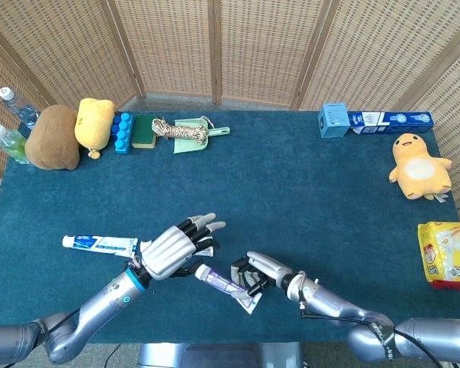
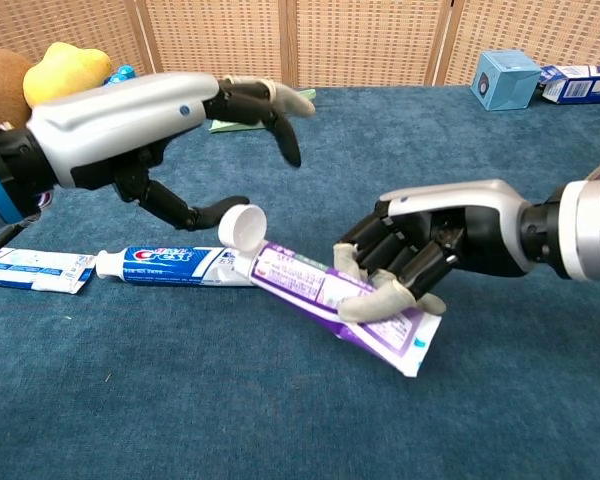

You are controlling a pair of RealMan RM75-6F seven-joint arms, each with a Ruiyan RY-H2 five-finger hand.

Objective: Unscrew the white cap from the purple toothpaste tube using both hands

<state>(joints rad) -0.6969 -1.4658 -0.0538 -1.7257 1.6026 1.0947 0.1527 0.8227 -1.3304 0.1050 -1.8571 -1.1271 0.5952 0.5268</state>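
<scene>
Purple toothpaste tube [image 2: 335, 305], white-labelled and crimped at its tail, lies tilted low over the desk [image 2: 280, 420], clamped in the right hand [image 2: 435, 250], its white cap [image 2: 242, 225] at 10 o'clock touching the thumb of the spread, empty left hand [image 2: 150, 125].

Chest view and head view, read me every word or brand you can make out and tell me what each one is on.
"Crest": blue and white toothpaste tube lying on the table.
"Lipo": yellow and red packet at the right edge.
Purple toothpaste tube: print too small to read.
Blue boxes at the far edge: print too blurred to read.
</scene>
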